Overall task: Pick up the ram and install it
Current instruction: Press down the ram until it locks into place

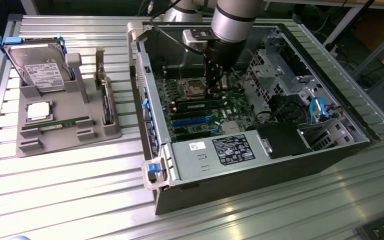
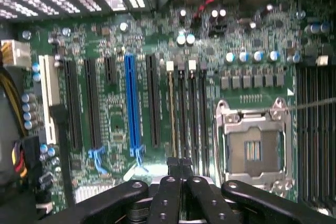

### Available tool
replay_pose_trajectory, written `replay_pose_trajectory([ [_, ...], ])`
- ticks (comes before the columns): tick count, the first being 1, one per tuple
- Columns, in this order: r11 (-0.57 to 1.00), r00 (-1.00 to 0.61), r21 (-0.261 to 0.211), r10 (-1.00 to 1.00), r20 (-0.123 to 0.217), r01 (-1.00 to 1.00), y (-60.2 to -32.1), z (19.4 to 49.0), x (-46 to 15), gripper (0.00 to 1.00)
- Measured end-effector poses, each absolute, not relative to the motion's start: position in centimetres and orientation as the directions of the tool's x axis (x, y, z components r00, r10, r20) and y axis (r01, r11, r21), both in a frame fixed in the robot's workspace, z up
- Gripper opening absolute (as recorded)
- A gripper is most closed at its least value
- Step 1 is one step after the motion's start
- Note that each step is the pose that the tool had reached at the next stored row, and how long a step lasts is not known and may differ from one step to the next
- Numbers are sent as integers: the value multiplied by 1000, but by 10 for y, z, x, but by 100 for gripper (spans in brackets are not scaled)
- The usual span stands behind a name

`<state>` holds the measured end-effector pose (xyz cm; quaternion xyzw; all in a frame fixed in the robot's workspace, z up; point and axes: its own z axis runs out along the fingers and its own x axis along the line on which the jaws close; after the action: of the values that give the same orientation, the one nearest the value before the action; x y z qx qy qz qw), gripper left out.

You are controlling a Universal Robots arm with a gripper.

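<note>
One ram (image 1: 64, 123), a thin green stick, lies flat in the grey holder (image 1: 65, 145) on the exterior view's left. A second ram (image 1: 199, 105) sits in a memory slot on the motherboard (image 1: 205, 120) inside the open computer case. In the wrist view that ram (image 2: 171, 114) shows edge-on as a pale line in the first of the dark slots. My gripper (image 1: 213, 90) hangs inside the case, just above the memory slots and beside the CPU socket (image 1: 193, 86). Its black fingers (image 2: 173, 167) are pressed together, and I see nothing between them.
The grey holder also carries a hard drive (image 1: 38, 70) with a white label, a square silver CPU (image 1: 37, 111) and an upright card (image 1: 105, 100). The case walls (image 1: 142, 100), the drive cage (image 1: 279, 75) and the silver-grey power supply (image 1: 282, 140) hem in the motherboard.
</note>
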<state>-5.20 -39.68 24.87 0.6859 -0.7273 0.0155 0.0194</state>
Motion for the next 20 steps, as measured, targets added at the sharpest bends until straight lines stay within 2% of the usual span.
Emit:
replay_pose_trajectory([
  [20, 59, -59, 4, -997, 49, -998, -396, 249, -100, 13],
])
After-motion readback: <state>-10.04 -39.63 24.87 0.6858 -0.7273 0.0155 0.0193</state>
